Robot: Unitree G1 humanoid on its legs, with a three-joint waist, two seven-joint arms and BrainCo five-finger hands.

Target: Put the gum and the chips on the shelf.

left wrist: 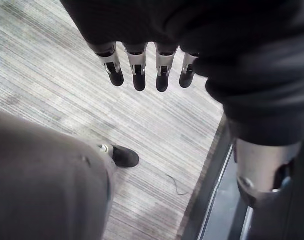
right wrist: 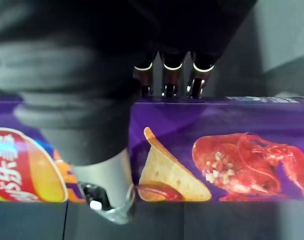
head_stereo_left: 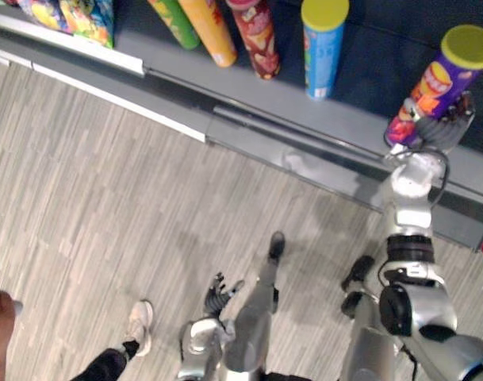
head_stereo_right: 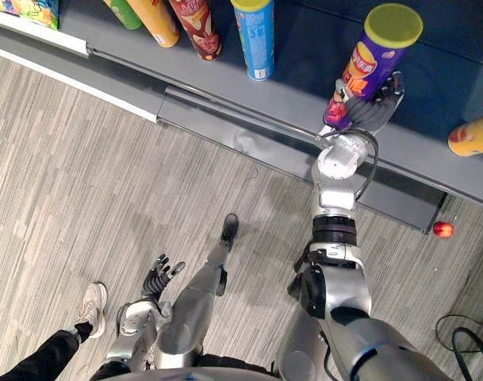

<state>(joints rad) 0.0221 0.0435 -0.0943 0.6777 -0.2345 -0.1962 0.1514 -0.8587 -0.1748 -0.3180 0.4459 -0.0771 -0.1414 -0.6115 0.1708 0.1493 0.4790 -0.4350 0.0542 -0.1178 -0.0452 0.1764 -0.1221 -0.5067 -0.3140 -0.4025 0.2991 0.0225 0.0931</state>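
A purple chips can (head_stereo_left: 445, 73) with a yellow-green lid stands tilted near the front of the grey shelf (head_stereo_left: 304, 107), at the right end. My right hand (head_stereo_right: 373, 109) is shut on its lower part. In the right wrist view the fingers (right wrist: 171, 75) curl behind the can (right wrist: 231, 150) and the thumb (right wrist: 106, 186) lies across its front. I cannot tell whether the can's base rests on the shelf. My left hand (head_stereo_right: 159, 275) hangs low over the floor, with relaxed fingers (left wrist: 138, 70) that hold nothing.
Further left on the shelf stand a blue can (head_stereo_left: 323, 49), a red can (head_stereo_left: 255, 32), an orange can (head_stereo_left: 209, 30) and a green can (head_stereo_left: 174, 22). Another orange can (head_stereo_right: 473, 135) stands at the right. A small red ball (head_stereo_right: 442, 229) sits on the floor. A person's white shoe (head_stereo_left: 139, 324) is at lower left.
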